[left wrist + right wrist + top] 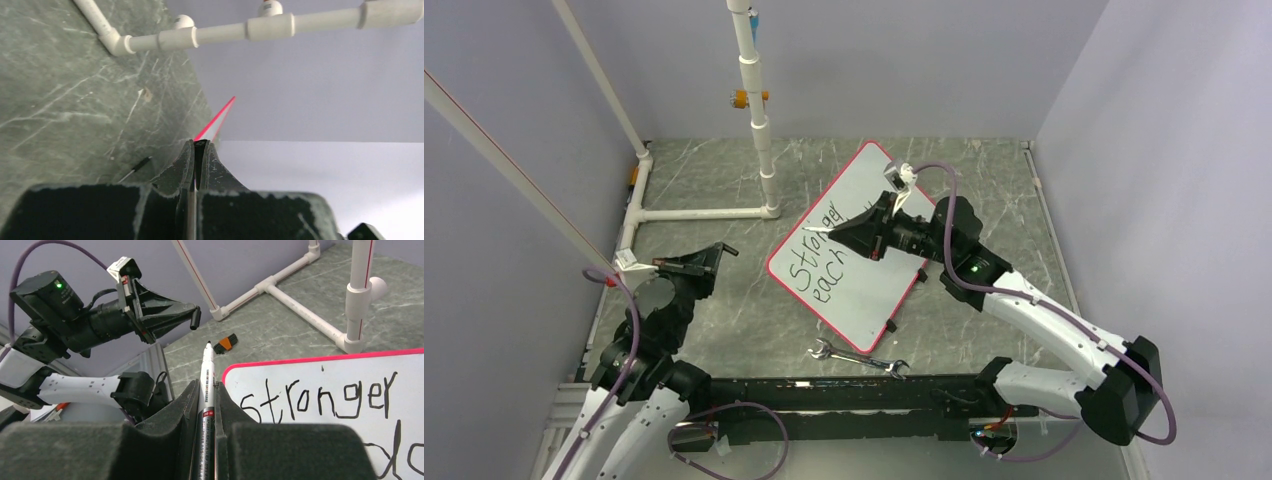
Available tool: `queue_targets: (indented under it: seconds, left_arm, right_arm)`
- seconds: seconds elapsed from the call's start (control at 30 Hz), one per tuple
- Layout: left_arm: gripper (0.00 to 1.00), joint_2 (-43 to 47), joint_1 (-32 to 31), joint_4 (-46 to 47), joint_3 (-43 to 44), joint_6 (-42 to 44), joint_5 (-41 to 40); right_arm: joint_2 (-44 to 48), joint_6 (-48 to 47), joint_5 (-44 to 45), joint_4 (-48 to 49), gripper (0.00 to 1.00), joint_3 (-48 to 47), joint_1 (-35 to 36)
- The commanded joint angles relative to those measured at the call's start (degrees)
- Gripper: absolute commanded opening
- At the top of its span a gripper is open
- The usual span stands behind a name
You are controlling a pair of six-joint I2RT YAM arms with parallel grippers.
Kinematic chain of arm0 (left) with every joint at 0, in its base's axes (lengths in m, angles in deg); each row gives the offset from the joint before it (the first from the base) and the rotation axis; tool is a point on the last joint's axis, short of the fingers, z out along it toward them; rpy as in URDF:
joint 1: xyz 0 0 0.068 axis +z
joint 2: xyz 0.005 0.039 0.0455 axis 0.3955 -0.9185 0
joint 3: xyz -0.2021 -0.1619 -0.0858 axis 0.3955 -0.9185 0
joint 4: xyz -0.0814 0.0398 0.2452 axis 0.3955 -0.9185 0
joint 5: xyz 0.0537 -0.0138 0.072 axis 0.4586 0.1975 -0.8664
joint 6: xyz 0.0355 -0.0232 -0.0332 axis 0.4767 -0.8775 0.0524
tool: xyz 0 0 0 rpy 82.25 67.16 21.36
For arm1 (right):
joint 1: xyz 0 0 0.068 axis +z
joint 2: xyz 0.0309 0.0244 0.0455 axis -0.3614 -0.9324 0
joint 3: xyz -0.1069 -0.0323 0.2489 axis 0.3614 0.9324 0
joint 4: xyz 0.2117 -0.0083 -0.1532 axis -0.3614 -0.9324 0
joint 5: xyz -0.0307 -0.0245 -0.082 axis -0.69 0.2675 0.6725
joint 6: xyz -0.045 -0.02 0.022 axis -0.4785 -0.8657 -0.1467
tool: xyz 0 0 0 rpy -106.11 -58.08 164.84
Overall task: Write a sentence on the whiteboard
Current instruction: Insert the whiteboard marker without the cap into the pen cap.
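Note:
The whiteboard (864,290) lies tilted on the table, its red-pink rim also showing in the left wrist view (216,119). The sentence (819,255) reads "Stronger each" in black, and my right arm covers whatever follows. In the right wrist view "stronger" (320,399) is plain to read. My right gripper (864,232) hovers over the board's upper part, shut on a white marker (206,367) whose tip points past the board's left corner. My left gripper (721,252) is left of the board, shut on a small black marker cap (195,318).
A metal wrench (859,357) lies near the board's front corner. A white PVC pipe frame (709,212) with an upright post (754,90) stands at the back left. A small orange-and-black brush (226,343) lies on the table. Walls close in on three sides.

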Motion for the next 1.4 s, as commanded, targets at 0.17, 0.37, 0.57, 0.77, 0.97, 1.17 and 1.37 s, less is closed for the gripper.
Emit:
queue_targets:
  seconds: [0.17,0.37,0.57,0.77,0.97,1.17,1.37]
  left_arm:
    - [0.00,-3.7,0.0,12.0,2.2,-6.0,2.8]
    - [0.00,-5.6,-0.1,15.0,1.8,-9.3,3.9]
    - [0.00,-7.0,-0.1,17.2,1.3,-13.1,4.9]
    - [0.00,-7.5,-0.1,18.2,1.0,-14.3,4.7]
    - [0.00,-8.0,-0.1,18.7,0.9,-16.0,4.7]
    - [0.00,-7.7,-0.1,18.2,1.2,-17.0,4.9]
    - [0.00,-8.2,-0.1,17.8,1.0,-19.1,5.9]
  right_arm:
    - [-4.7,1.0,2.2,7.7,0.00,-4.9,3.0]
    - [-8.3,1.4,2.9,10.1,0.00,-6.5,4.5]
    - [-11.8,0.5,4.6,10.3,0.00,-9.1,6.6]
    - [-14.1,0.2,6.5,10.3,0.00,-10.5,8.0]
    - [-16.2,-0.2,7.3,10.4,0.00,-11.8,8.9]
    - [-17.9,-3.0,8.2,7.7,0.00,-13.9,10.0]
    - [-19.5,-5.2,8.8,5.7,0.00,-16.2,11.5]
